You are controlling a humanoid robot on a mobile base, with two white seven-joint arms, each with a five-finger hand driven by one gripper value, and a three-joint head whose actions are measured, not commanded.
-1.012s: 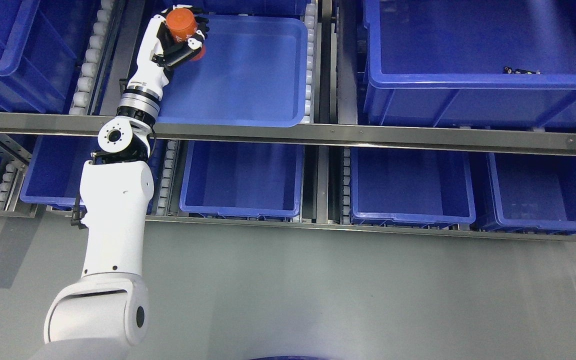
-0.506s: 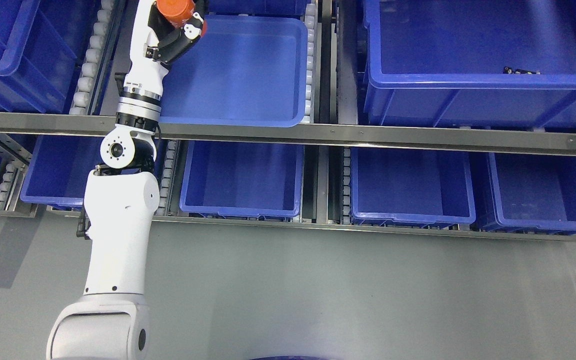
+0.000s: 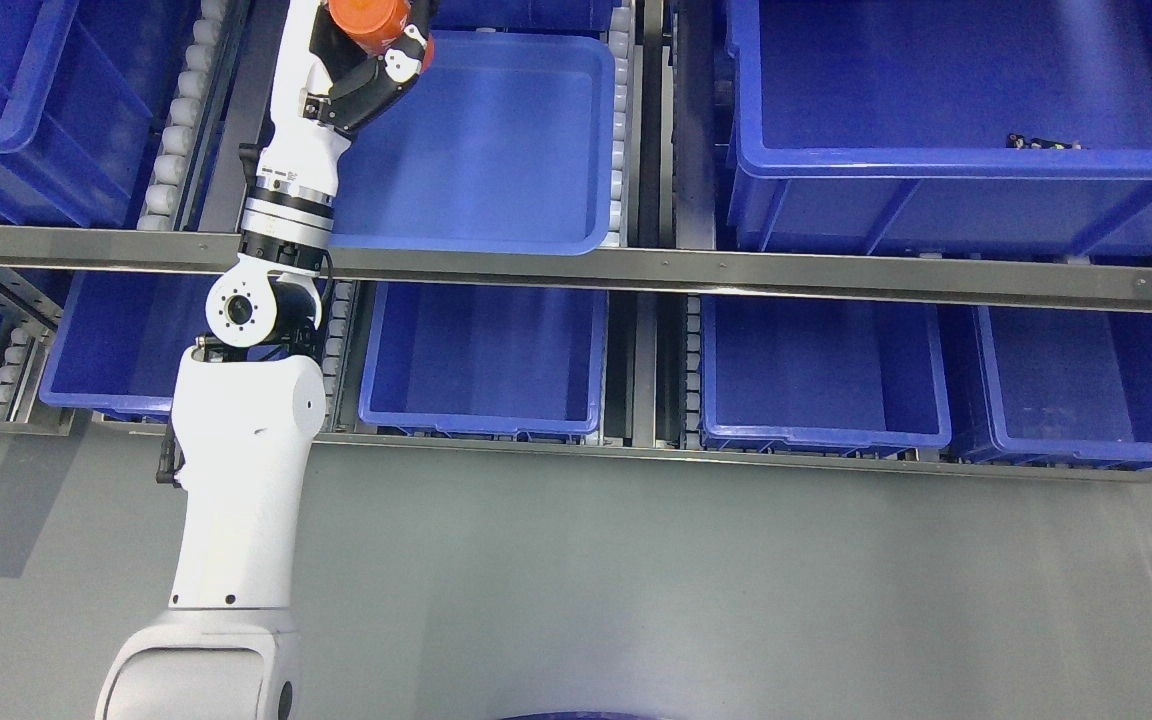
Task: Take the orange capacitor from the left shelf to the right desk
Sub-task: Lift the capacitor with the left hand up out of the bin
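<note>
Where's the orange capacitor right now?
In the head view the orange capacitor sits at the top edge, left of centre, gripped in the left hand above the far-left corner of the upper shelf's blue bin.

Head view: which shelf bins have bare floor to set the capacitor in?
The upper tray right of the left hand is bare, as are the lower middle bins. The upper right bin holds a small dark part near its front wall.
</note>
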